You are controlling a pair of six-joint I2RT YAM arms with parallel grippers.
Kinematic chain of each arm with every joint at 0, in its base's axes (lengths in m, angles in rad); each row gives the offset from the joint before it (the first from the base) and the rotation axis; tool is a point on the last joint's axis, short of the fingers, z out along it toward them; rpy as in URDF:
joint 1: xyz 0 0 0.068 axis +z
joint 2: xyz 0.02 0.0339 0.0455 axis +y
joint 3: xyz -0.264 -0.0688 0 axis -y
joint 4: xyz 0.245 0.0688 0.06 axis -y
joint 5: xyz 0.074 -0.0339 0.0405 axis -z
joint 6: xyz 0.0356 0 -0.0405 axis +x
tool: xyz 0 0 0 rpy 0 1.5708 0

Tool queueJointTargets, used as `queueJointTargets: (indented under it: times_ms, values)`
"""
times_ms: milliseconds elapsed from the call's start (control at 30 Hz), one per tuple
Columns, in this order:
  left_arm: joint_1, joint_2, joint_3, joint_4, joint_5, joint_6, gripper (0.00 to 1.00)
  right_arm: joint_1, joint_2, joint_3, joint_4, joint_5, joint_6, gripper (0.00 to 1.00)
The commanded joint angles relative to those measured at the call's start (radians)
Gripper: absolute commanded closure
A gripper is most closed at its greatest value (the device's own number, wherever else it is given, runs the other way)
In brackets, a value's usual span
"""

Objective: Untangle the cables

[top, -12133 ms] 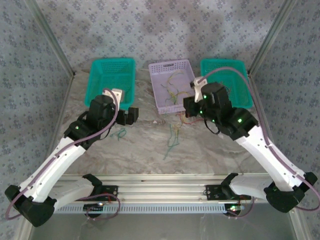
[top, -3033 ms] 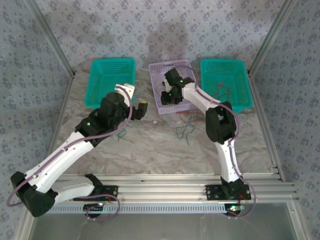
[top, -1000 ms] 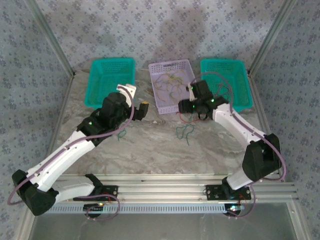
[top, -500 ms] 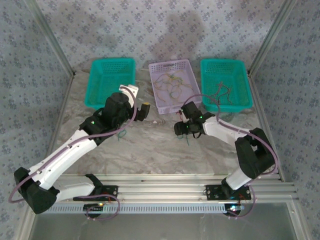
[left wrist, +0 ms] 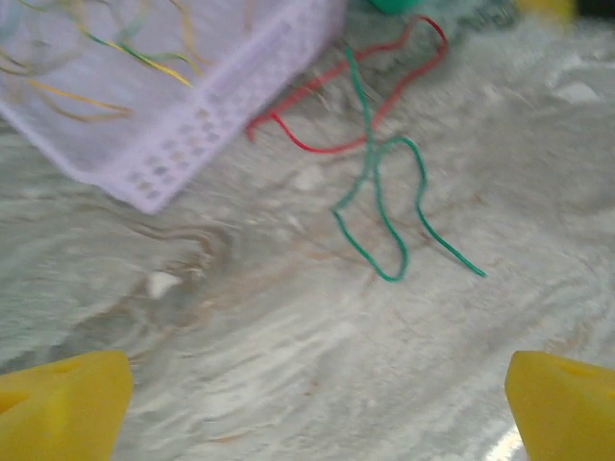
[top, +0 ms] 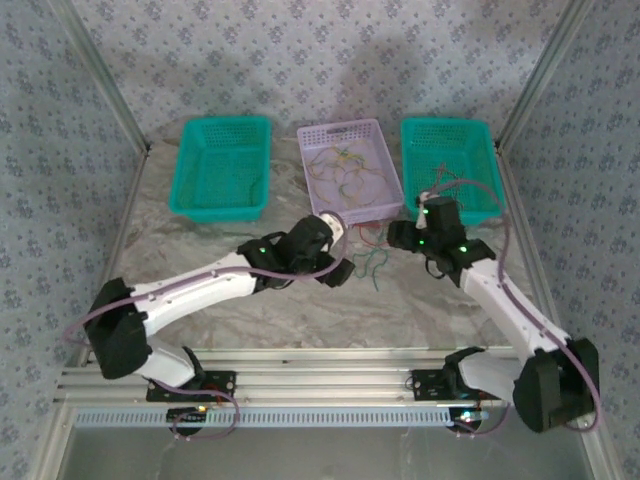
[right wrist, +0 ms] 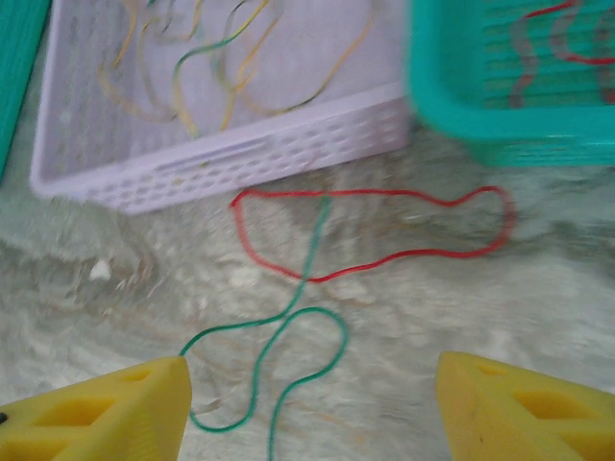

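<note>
- Progress: partial; we see tangled cables [top: 345, 172] in the lilac basket [right wrist: 240, 163].
- Green cable [left wrist: 375, 158] crosses red cable [left wrist: 332, 146] outside.
- Left gripper [left wrist: 307, 403], right gripper [right wrist: 312, 403]: spread, empty.

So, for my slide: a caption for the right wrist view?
Right end effector open over a red cable crossing a green cable, beside the lilac basket.

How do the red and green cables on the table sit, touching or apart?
Touching. The right wrist view shows the green cable crossing the red cable where it loops; the left wrist view shows the same crossing.
</note>
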Motion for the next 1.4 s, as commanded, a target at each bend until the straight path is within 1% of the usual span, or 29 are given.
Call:
queueJointTargets:
  times_ms: [0,100,200,367,500,533,600,667,700,867,967,1033,1133,1200,1300,1367]
  values:
    - [0.003,0.076,0.048,0.017,0.096,-0.080,0.00,-0.059,-0.058,-0.028,-0.032,-0.035,0.032,0.30]
    - [-0.001,0.162,0.059,0.041,0.159,-0.125,0.01,-0.094,-0.108,-0.048,-0.048,-0.054,0.039,0.29]
    - [0.000,0.237,0.076,0.083,0.187,-0.160,0.02,-0.132,-0.152,-0.080,-0.023,-0.083,0.070,0.25]
    - [-0.001,0.362,0.149,0.110,0.244,-0.209,0.05,-0.176,-0.171,-0.092,-0.020,-0.128,0.080,0.22]
    - [0.000,0.444,0.204,0.111,0.256,-0.220,0.14,-0.190,-0.193,-0.100,-0.014,-0.145,0.083,0.20]
    - [0.000,0.459,0.217,0.106,0.256,-0.221,0.16,-0.190,-0.200,-0.102,-0.015,-0.148,0.083,0.18]
    - [0.003,0.489,0.246,0.091,0.252,-0.221,0.22,-0.193,-0.212,-0.105,-0.018,-0.154,0.080,0.10]
    - [0.009,0.517,0.263,0.081,0.253,-0.222,0.30,-0.193,-0.216,-0.102,-0.023,-0.171,0.077,0.07]
    - [0.012,0.530,0.271,0.075,0.253,-0.224,0.33,-0.193,-0.220,-0.102,-0.027,-0.173,0.076,0.06]
    - [0.023,0.565,0.283,0.063,0.222,-0.217,0.34,-0.195,-0.255,-0.104,-0.037,-0.170,0.074,0.03]
    - [0.026,0.566,0.290,0.049,0.194,-0.219,0.28,-0.195,-0.263,-0.104,-0.044,-0.170,0.073,0.01]
    - [0.023,0.569,0.291,0.041,0.163,-0.220,0.27,-0.195,-0.265,-0.105,-0.042,-0.175,0.077,0.00]
    - [0.023,0.590,0.319,0.017,0.129,-0.218,0.35,-0.195,-0.271,-0.105,-0.036,-0.178,0.084,0.00]
    - [0.023,0.604,0.337,0.017,0.121,-0.223,0.48,-0.195,-0.273,-0.105,-0.034,-0.180,0.084,0.00]
    - [0.023,0.622,0.360,0.028,0.132,-0.238,0.57,-0.195,-0.276,-0.108,-0.032,-0.192,0.087,0.00]
    - [0.022,0.637,0.380,0.024,0.130,-0.239,0.61,-0.194,-0.279,-0.111,-0.031,-0.200,0.090,0.00]
